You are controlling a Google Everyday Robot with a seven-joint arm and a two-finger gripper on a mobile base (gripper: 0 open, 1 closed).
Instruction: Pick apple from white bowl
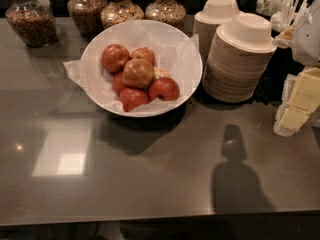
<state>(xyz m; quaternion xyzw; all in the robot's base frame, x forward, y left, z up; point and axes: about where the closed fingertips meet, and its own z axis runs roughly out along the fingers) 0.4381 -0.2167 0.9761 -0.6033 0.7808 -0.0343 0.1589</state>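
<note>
One broad grey-brown counter (150, 184) fills the near ground, glossy, with a pale square reflection toward the left and a dark shadow toward the right. Further in, at the right edge, the gripper (296, 105) shows as cream-coloured blocky parts hanging over the counter, well apart from the fruit; its grip is spread wide open. Left of centre sits the white bowl (150, 114), wide and shallow, lined with crumpled white paper (175, 54) that spills over its left rim. The apple (138, 73), the largest and palest, with dull red and yellowish-tan skin, rests on top of the pile in the middle of the bowl, touching the smaller red apples (164, 89) around and under it. Just right of the bowl stand two tall stacks of cream disposable bowls (240, 59), upside down. Along the back edge stand four glass jars (31, 21) filled with brownish dry food.
</note>
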